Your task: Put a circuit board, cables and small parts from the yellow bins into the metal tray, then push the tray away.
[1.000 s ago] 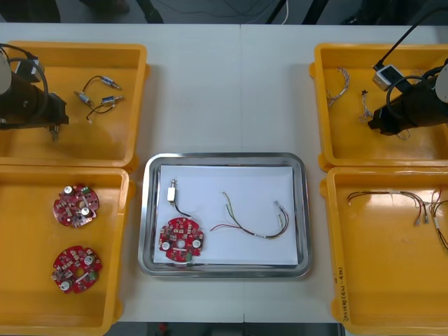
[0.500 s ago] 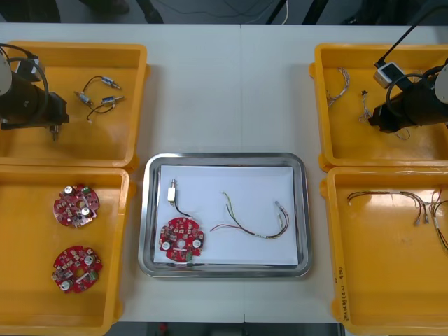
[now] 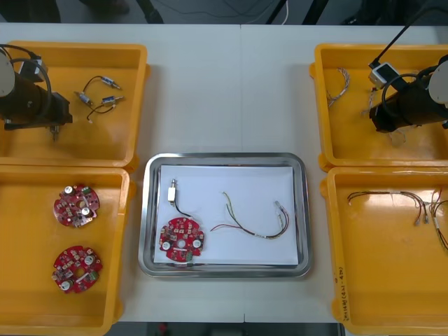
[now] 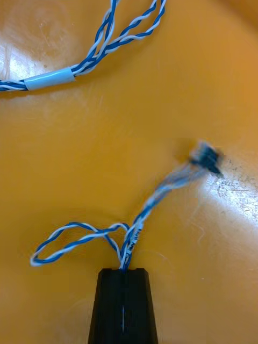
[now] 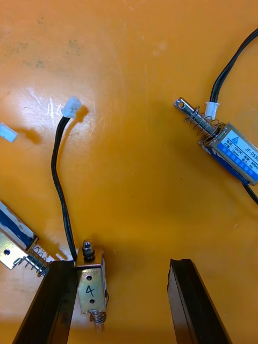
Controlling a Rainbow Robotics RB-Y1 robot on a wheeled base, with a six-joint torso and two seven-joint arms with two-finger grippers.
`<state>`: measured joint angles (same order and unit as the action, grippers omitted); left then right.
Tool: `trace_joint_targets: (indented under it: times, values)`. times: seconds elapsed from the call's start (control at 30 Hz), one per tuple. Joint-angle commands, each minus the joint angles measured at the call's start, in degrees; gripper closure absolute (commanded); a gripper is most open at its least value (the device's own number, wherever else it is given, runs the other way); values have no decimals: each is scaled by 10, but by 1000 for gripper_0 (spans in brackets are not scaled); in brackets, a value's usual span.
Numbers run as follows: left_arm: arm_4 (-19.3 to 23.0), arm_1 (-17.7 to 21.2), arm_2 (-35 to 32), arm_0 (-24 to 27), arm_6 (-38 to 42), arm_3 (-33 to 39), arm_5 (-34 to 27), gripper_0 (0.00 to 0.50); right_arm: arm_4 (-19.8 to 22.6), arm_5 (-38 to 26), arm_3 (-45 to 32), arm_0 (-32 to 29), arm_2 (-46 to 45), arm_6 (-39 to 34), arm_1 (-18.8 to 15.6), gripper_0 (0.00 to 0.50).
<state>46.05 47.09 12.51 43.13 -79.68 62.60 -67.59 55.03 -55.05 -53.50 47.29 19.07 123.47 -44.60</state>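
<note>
Right of the metal tray (image 3: 145,210), right gripper (image 4: 123,270) closed on a twisted blue and white cable (image 4: 156,196), left of the tray left gripper (image 5: 122,263) spread open, circuit board (image 3: 181,240) seen laid inside the tray.

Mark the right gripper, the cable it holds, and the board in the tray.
right gripper (image 4: 123,273), right wrist view, between its fingertips.
blue and white cable (image 4: 141,215), right wrist view, twisted run.
circuit board (image 3: 181,239), front view, centre.
</note>
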Motion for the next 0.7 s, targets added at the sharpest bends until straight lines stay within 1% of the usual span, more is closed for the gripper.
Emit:
trace_joint_targets:
  times: [0.03, 0.1, 0.2, 0.27, 0.3, 0.43, 0.6, 0.7]
  values:
    - [4, -5, 3, 1, -51, 3, 11, 0, 1, 1, 16, -8, 22, 18, 19, 500]
    - [4, -6, 3, -1, -53, 3, 12, 0, 0, 0, 16, 0, 20, 20, 17, 500]
    - [4, -6, 3, -4, -56, 3, 18, 0, -2, -23, 16, 18, 11, 21, 14, 500]
    - [4, -5, 2, -6, -57, 3, 22, 0, -4, -64, 16, 36, -13, 21, 12, 500]
    - [4, -6, 2, -7, -58, 3, 23, 0, -5, -72, 16, 39, -18, 21, 12, 500]
    - [4, -5, 3, -9, -61, 3, 25, 0, -16, -136, 16, 62, -66, 26, 7, 500]
    - [2, -5, 2, -13, -65, 3, 29, 0, -26, -182, 16, 83, -86, 23, 0, 500]
    - [2, -5, 3, -14, -65, 3, 29, 0, -33, -219, 16, 98, -100, 20, -7, 500]
